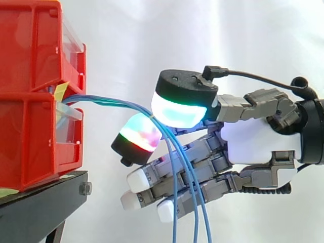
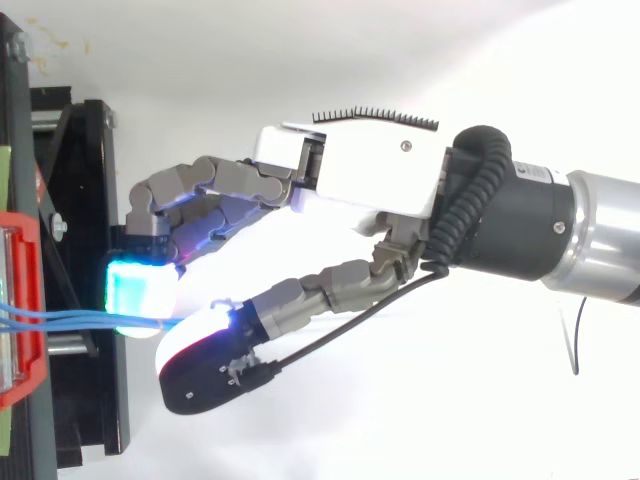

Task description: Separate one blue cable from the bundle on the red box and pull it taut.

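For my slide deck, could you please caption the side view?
Hand pinching blue cables between glowing pads, beside stacked red bins; the cables droop below.

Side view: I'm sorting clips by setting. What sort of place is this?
Probably a robot test rig in a lab, not a home: a white curtain as backdrop, red bins on a black stand, and a hand pinching blue cables.
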Robot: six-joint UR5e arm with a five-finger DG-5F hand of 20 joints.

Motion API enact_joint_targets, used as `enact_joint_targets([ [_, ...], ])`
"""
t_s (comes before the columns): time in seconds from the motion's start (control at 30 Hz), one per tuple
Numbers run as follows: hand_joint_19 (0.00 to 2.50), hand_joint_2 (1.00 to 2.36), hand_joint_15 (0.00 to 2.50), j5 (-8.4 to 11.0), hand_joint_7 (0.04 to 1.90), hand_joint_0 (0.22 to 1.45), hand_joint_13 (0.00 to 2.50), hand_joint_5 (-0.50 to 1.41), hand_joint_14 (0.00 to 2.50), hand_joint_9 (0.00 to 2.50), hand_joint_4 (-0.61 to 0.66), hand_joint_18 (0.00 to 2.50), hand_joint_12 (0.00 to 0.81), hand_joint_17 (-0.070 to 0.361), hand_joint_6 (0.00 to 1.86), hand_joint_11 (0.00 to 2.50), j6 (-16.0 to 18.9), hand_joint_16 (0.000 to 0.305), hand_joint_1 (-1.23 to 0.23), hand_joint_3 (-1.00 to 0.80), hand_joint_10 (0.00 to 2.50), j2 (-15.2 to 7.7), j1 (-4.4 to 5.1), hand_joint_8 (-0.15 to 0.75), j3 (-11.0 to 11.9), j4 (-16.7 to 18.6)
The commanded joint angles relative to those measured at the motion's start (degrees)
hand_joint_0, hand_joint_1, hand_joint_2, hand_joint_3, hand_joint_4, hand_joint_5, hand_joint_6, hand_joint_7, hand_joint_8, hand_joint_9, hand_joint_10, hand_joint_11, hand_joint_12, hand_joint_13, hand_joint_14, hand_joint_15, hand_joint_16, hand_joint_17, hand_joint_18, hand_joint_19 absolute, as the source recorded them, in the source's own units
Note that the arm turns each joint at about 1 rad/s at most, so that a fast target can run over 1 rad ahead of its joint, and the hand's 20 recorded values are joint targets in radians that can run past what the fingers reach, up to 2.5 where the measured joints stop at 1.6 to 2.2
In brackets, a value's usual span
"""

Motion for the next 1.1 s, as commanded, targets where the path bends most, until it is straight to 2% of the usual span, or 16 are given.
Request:
enact_joint_targets([
  [0.0, 0.47, 1.00, 0.19, -0.07, 1.17, 0.62, 0.43, -0.15, 0.01, 0.67, 0.24, 0.59, 0.363, 0.109, 0.75, 0.37, 0.0, 0.049, -0.77, -0.45, 0.01, 0.1, 0.00, 0.327, 0.1, 0.0],
  [0.27, 0.48, 1.00, 0.19, 0.02, 1.20, 0.62, 0.46, -0.13, 0.01, 0.73, 0.26, 0.61, 0.361, 0.108, 0.78, 0.38, -0.3, 0.048, -0.72, -0.45, 0.01, 0.0, 0.00, 0.341, 0.0, 0.0],
  [0.43, 0.48, 1.01, 0.20, 0.02, 1.26, 0.60, 0.48, -0.13, 0.01, 0.80, 0.26, 0.64, 0.358, 0.109, 0.82, 0.43, 0.0, 0.048, -0.72, -0.34, 0.01, 0.1, 0.00, 0.359, 0.0, 0.0],
  [0.57, 0.47, 1.02, 0.19, 0.02, 1.33, 0.59, 0.48, -0.14, 0.01, 0.76, 0.18, 0.65, 0.362, 0.110, 0.84, 0.43, 0.1, 0.049, -0.73, -0.19, 0.01, 0.1, 0.00, 0.359, 0.0, -0.1],
  [0.63, 0.46, 1.02, 0.19, 0.02, 1.27, 0.60, 0.47, -0.15, 0.01, 0.73, 0.14, 0.64, 0.363, 0.110, 0.86, 0.43, 0.1, 0.049, -0.77, -0.17, 0.01, 0.1, 0.00, 0.353, 0.0, -0.1],
  [0.83, 0.42, 1.02, 0.18, 0.02, 1.34, 0.67, 0.46, -0.19, 0.01, 0.68, 0.04, 0.64, 0.370, 0.111, 0.88, 0.44, 0.2, 0.049, -0.90, -0.13, 0.01, 0.0, -0.08, 0.339, 0.1, -0.1],
  [1.07, 0.43, 1.02, 0.18, 0.02, 1.29, 0.78, 0.44, -0.21, 0.01, 0.66, 0.15, 0.61, 0.366, 0.110, 0.89, 0.43, 0.2, 0.049, -0.93, -0.17, 0.01, 0.0, 0.00, 0.324, 0.0, -0.1],
])
